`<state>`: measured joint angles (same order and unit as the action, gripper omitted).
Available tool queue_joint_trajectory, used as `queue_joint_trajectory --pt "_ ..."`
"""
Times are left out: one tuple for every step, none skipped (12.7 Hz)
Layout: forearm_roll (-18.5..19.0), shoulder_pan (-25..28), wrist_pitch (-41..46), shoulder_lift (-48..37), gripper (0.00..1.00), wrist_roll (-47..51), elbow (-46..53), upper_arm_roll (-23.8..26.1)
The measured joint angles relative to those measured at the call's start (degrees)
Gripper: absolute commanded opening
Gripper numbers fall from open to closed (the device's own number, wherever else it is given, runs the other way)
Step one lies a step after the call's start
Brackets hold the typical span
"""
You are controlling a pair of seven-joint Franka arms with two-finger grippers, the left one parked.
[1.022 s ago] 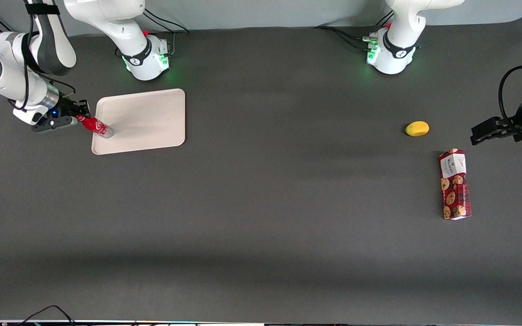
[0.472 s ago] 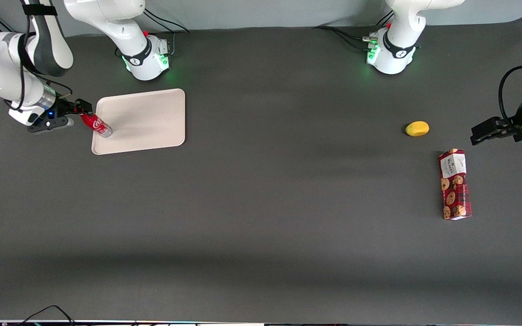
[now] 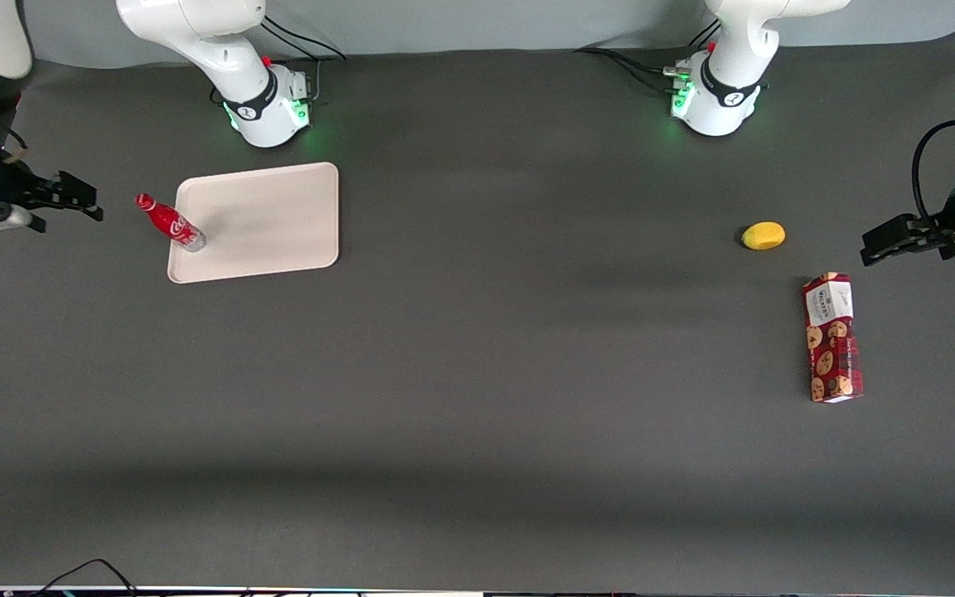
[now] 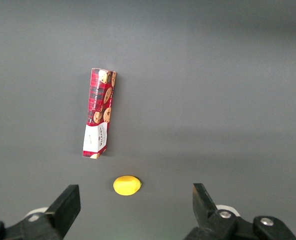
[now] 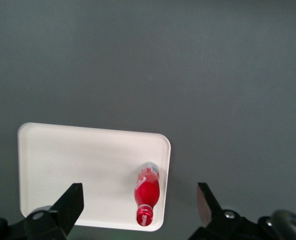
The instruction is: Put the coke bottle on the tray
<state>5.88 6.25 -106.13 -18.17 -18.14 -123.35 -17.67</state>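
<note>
The coke bottle (image 3: 169, 222), red with a red cap, stands on the cream tray (image 3: 270, 217), at the tray's corner nearest the working arm's end of the table. My right gripper (image 3: 78, 201) is open and empty. It hangs clear of the bottle, farther toward the working arm's end of the table. In the right wrist view the bottle (image 5: 146, 189) stands by the tray's (image 5: 77, 165) rim, seen from above. The gripper (image 5: 138, 197) is well above it, with its two fingers (image 5: 71, 201) spread wide.
A yellow fruit-like object (image 3: 763, 235) and a red cookie box (image 3: 832, 337) lie toward the parked arm's end of the table. Both also show in the left wrist view, the fruit (image 4: 126, 185) and the box (image 4: 98, 120). Another arm's base (image 3: 266, 104) stands just past the tray.
My gripper has let go of the bottle, opened, and pulled away toward the working arm's end of the table. The bottle stays standing on the tray.
</note>
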Motion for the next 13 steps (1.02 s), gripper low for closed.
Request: queue_joint_trajectory --pt "-0.4 0.2 2.8 0.8 1.00 3.0 4.2 2.3" --pt "-1.1 0.5 5.1 1.9 1.00 6.2 8.1 4.5" --pt "-2.0 0.6 6.6 3.3 1.00 9.4 11.5 6.7" --pt "-2.4 0.8 7.5 4.8 1.00 12.7 14.3 9.0" --pt "-2.8 0.8 7.6 6.1 1.00 15.3 16.2 10.7" --pt "-3.7 0.8 7.6 7.3 1.00 16.5 17.6 11.7" --pt "-5.1 0.8 7.6 8.6 1.00 16.9 19.0 12.0" --pt "-6.2 0.8 7.6 10.2 1.00 16.9 20.7 11.9" --pt "-6.5 0.7 7.6 12.0 1.00 16.9 22.5 11.9" --pt "-6.5 0.7 7.6 13.5 1.00 16.9 24.0 11.9" --pt "-6.6 0.7 7.6 14.7 1.00 17.1 25.1 11.8" --pt "-6.7 0.6 7.6 15.4 1.00 17.6 25.7 11.8" --pt "-6.7 0.6 7.6 15.7 1.00 18.2 26.0 11.8"
